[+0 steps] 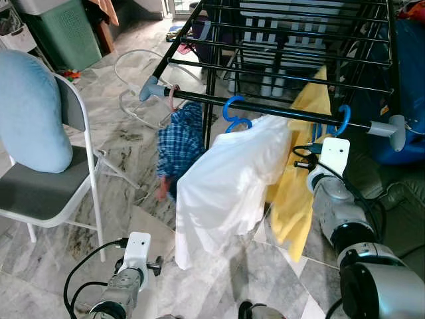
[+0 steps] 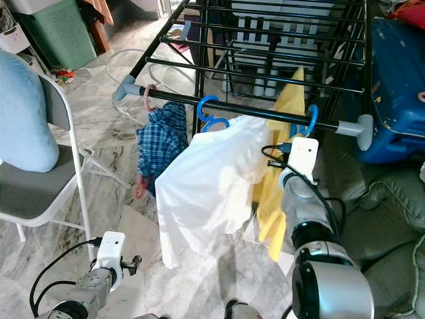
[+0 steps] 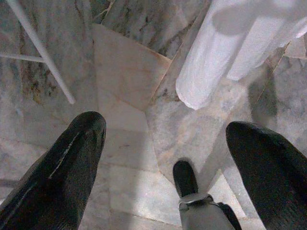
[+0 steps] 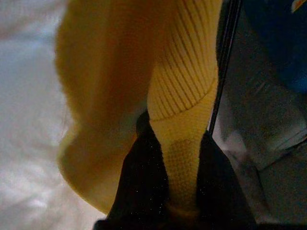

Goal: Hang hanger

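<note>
A black drying rack (image 1: 279, 73) stands ahead. On its front rail (image 1: 265, 109) hang a pink hanger (image 1: 172, 98) with a blue plaid shirt (image 1: 180, 143), a blue hanger (image 1: 234, 114) with a white shirt (image 1: 229, 186), and a second blue hanger (image 1: 342, 119) with a yellow knit garment (image 1: 299, 193). My right arm (image 1: 332, 193) is raised to the yellow garment. In the right wrist view my right gripper (image 4: 178, 143) is shut on a ribbed yellow sleeve (image 4: 184, 86). My left gripper (image 3: 168, 139) hangs low over the marble floor, its fingers (image 3: 72, 158) wide open and holding nothing.
A folding chair (image 1: 40, 193) with a light blue cushion (image 1: 30, 109) stands at the left. A green laundry basket (image 1: 63, 30) is at the back left, and a white hose (image 1: 136, 80) lies on the floor. A blue bag (image 2: 398, 80) sits right of the rack.
</note>
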`<state>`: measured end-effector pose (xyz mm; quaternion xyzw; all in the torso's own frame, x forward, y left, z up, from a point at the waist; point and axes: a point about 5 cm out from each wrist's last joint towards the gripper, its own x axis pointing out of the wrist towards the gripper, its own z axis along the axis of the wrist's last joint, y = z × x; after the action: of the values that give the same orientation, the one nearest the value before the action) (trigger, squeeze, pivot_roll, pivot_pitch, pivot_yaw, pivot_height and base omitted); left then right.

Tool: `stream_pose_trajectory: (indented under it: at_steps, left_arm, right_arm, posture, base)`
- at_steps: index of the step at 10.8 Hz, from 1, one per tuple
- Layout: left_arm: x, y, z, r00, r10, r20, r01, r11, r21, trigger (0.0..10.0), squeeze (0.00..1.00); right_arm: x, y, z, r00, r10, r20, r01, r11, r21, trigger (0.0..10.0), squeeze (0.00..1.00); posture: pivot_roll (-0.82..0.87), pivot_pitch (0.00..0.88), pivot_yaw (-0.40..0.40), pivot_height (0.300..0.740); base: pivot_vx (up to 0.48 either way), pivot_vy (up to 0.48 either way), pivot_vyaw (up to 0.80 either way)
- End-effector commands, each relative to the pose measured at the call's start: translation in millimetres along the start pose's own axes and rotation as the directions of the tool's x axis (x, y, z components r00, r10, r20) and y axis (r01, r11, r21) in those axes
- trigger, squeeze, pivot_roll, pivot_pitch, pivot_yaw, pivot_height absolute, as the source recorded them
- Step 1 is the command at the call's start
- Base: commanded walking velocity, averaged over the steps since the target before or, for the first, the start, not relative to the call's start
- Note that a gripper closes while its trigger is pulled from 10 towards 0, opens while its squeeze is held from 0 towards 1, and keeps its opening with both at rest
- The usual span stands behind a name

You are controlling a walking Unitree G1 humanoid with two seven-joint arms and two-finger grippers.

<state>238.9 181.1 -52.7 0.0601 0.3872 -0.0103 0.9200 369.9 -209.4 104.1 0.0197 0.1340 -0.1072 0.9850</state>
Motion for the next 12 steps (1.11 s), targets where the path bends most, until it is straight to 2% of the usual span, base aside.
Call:
stream_pose_trajectory:
  at_steps: [1, 4, 5, 6, 9, 11, 12]
  left_arm:
    - [-2.2, 3.5, -12, 0.999, 0.009, -0.041, -0.009, 1.000, 0.013, 10.0, 0.00]
    - [-3.0, 4.5, -15, 0.998, 0.009, -0.054, -0.008, 1.000, 0.023, 10.0, 0.00]
    - [-3.0, 4.5, -15, 0.998, 0.008, -0.056, -0.007, 1.000, 0.027, 10.0, 0.00]
    - [-2.9, 4.9, -15, 0.998, 0.008, -0.055, -0.006, 0.999, 0.031, 10.0, 0.00]
    - [-2.7, 5.9, -14, 0.999, 0.009, -0.053, -0.007, 0.999, 0.034, 10.0, 0.00]
    - [-2.9, 5.9, -15, 0.998, 0.008, -0.056, -0.006, 0.999, 0.034, 10.0, 0.00]
    - [-3.0, 5.7, -15, 0.998, 0.008, -0.057, -0.006, 0.999, 0.034, 10.0, 0.00]
  right_arm:
    - [2.1, 2.6, 8, 1.000, 0.008, 0.002, -0.008, 1.000, 0.013, 10.0, 0.00]
    - [-1.4, -1.5, -12, 0.997, 0.000, -0.082, 0.005, 0.998, 0.058, 10.0, 0.00]
    - [-1.7, -3.2, -13, 0.997, 0.001, -0.083, 0.005, 0.997, 0.083, 10.0, 0.29]
    - [-1.9, -3.7, -13, 0.997, 0.010, -0.078, -0.002, 0.994, 0.110, 10.0, 1.00]
    - [-2.6, -2.7, -8, 1.000, 0.009, -0.021, -0.009, 0.999, 0.038, 10.0, 1.00]
    - [-4.1, -1.1, -8, 1.000, -0.006, 0.019, 0.008, 0.996, -0.083, 10.0, 1.00]
    - [-5.0, -0.5, -9, 1.000, -0.006, 0.027, 0.009, 0.994, -0.108, 10.0, 0.69]
  posture:
    - [-0.17, 0.096, 0.071, 0.740]
    - [-0.17, 0.099, 0.073, 0.740]
    - [-0.17, 0.099, 0.077, 0.740]
    - [-0.17, 0.097, 0.079, 0.740]
    - [-0.17, 0.093, 0.078, 0.740]
    - [-0.17, 0.093, 0.078, 0.740]
    - [-0.17, 0.093, 0.078, 0.740]
  base:
    - [0.000, 0.000, 0.00]
    - [0.000, 0.000, 0.00]
    - [0.000, 0.000, 0.00]
    - [0.000, 0.000, 0.00]
    - [0.000, 0.000, 0.00]
    - [0.000, 0.000, 0.00]
    - [0.000, 0.000, 0.00]
